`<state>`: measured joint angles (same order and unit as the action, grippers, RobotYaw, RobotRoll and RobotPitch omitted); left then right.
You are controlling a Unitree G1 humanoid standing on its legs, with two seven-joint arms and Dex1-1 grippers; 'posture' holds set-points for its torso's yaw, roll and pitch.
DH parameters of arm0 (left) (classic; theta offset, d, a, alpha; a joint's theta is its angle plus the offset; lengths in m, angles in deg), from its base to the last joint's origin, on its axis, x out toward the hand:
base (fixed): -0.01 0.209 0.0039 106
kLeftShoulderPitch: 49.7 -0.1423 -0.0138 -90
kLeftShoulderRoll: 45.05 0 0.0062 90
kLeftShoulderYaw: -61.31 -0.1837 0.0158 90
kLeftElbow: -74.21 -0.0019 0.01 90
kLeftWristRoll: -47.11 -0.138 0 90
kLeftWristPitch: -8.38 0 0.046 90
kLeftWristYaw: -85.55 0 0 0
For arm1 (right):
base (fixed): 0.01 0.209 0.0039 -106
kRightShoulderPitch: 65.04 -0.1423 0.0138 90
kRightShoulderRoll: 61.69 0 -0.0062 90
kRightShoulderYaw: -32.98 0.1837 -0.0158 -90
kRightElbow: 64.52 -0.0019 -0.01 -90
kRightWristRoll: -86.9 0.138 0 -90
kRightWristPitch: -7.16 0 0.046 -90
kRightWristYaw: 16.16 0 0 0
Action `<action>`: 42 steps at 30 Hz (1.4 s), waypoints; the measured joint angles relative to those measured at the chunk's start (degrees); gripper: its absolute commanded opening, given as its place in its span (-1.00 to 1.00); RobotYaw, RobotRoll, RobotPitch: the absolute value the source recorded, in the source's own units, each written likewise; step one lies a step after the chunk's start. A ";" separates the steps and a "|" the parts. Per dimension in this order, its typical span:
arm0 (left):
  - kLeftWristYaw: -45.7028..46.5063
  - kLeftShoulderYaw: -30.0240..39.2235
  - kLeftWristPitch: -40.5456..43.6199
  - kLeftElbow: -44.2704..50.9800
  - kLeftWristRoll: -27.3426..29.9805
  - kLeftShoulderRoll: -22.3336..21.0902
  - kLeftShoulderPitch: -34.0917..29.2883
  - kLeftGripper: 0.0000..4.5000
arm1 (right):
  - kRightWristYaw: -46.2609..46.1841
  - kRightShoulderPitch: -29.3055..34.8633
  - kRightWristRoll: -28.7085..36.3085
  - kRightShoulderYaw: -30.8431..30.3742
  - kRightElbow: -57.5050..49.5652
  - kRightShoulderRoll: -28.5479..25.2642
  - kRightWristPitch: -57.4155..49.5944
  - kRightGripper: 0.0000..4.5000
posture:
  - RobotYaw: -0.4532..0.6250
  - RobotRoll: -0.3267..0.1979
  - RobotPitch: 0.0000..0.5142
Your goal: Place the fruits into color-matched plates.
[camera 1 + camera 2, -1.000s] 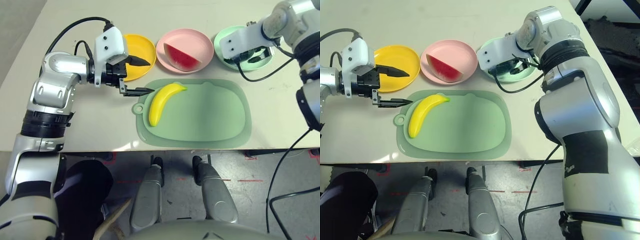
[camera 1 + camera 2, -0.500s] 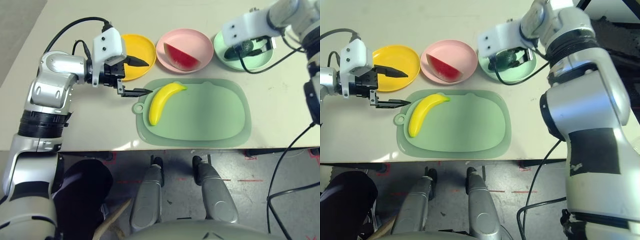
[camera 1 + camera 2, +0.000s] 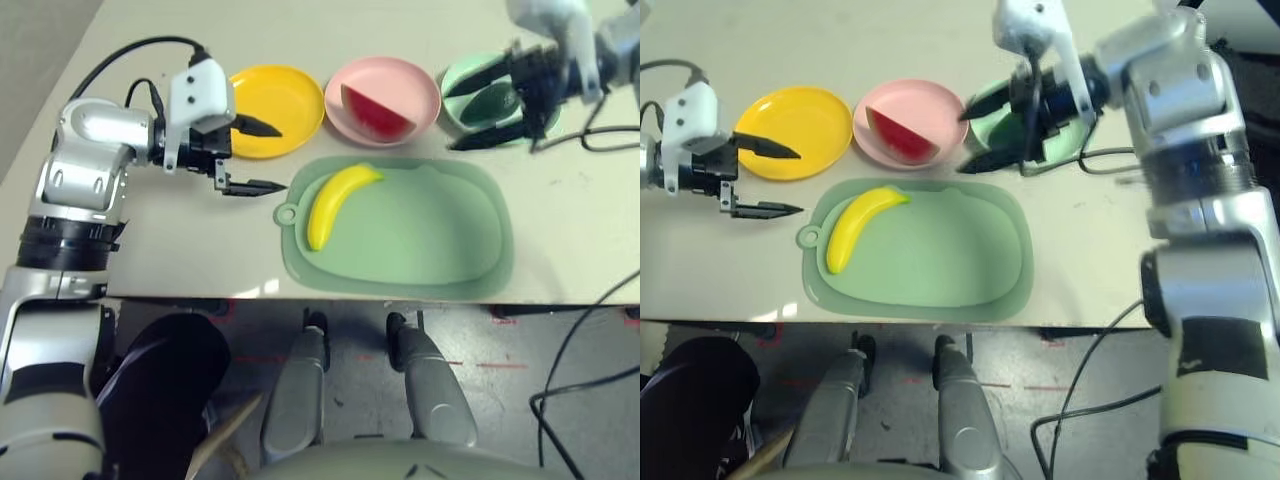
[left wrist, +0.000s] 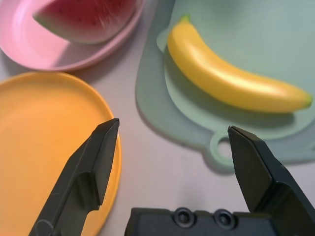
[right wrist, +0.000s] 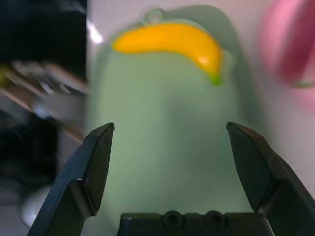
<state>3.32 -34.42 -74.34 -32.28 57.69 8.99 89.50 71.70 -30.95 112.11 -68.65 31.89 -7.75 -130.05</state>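
1. A black cable [image 3: 541, 401] hung in loops off the near edge of the bench [image 3: 200, 240], toward its right.
2. The mat [image 3: 420, 240] lay flat just inside the near edge of the bench, its long sides running along that edge and its small ring on the left end.
3. The banana [image 3: 335, 205] rested on the mat, along its left end, on none of the plates. It curved from the far edge of the mat down toward the near left corner, its green tip at the far end.
4. The left gripper [image 3: 283, 159] reached in from the left, fingers well apart with nothing between them. One finger was over the yellow plate, the other over the bench to the left of the mat.
5. The right gripper [image 3: 450, 120] was over the green plate, its fingers wide apart and empty, pointing left toward the pink plate.
6. Beyond the mat stood the plates in a row: the yellow plate [image 3: 270, 90] left, the pink plate [image 3: 410, 80] in the middle, the green plate [image 3: 462, 72] right.
7. The watermelon [image 3: 375, 115] lay in the pink plate.
8. The avocado [image 3: 490, 105] lay in the green plate, beneath the right gripper and partly hidden by it.
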 measured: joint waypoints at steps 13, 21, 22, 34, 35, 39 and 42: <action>-7.42 -3.39 -24.48 -12.91 -4.40 0.97 11.53 1.00 | -23.70 37.27 7.26 19.44 -20.73 18.00 13.36 0.98 | -0.29 0.25 0.47; -9.63 -16.97 -64.93 -27.98 -2.65 5.31 23.18 1.00 | -23.73 43.06 3.11 19.41 -16.03 21.90 34.54 0.98 | -0.32 0.25 0.40; -9.63 -18.72 -68.80 -29.30 -1.63 6.00 24.54 1.00 | -22.95 43.39 2.97 19.41 -15.12 22.07 37.12 0.98 | -0.32 0.25 0.40; -9.54 -32.90 -91.42 -36.54 5.21 14.70 32.47 1.00 | -13.67 48.53 2.02 19.05 -6.03 21.80 56.68 0.98 | -0.35 0.25 0.32; -9.48 -34.21 -92.70 -36.66 5.41 14.86 32.95 1.00 | -13.55 48.92 2.07 19.05 -5.85 21.73 57.02 0.98 | -0.35 0.25 0.32; -6.86 -40.58 -97.11 -37.44 6.17 14.96 35.12 1.00 | -13.77 49.25 2.19 19.05 -5.93 21.49 57.07 0.98 | -0.35 0.25 0.28; -5.40 -45.79 -98.91 -37.39 5.24 14.64 36.56 1.00 | -14.77 49.13 2.91 19.03 -6.54 21.50 56.40 0.98 | -0.34 0.25 0.27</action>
<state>-2.08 -80.21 -173.25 -69.66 62.93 23.63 126.06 56.93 18.18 115.02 -49.62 25.34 13.75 -73.65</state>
